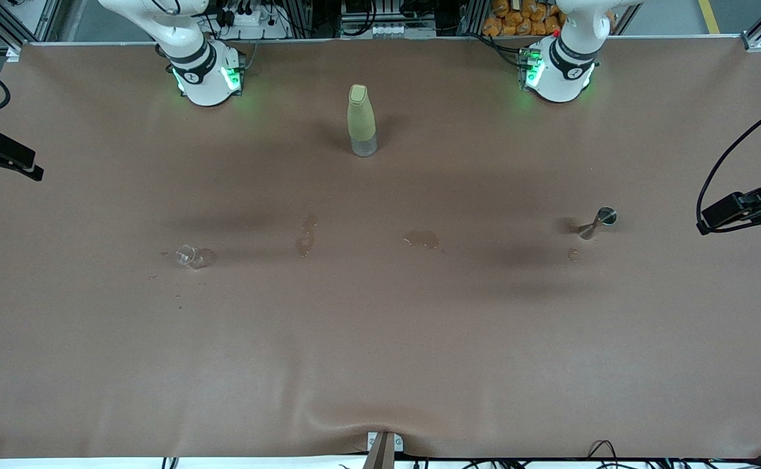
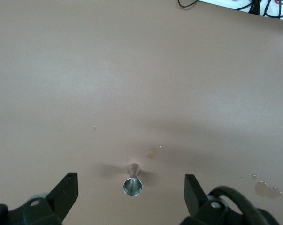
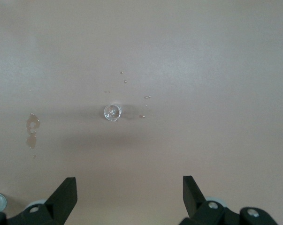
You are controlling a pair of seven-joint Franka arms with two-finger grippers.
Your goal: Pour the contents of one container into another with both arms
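I see a matt brown surface (image 1: 380,339) with the look of smooth paper and glossy wet patches (image 1: 422,239), a polished metal jigger (image 1: 598,222), a clear glass cup (image 1: 194,256), and a frosted yellowish plastic bottle (image 1: 361,120).

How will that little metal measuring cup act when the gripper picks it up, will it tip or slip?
The metal measuring cup stands upright on a narrow waist, so it would probably tip if nudged sideways. Its polished surface looks slippery, so the fingers may slide on it. It seems stiff and light. Wet patches on the table suggest spills come easily.
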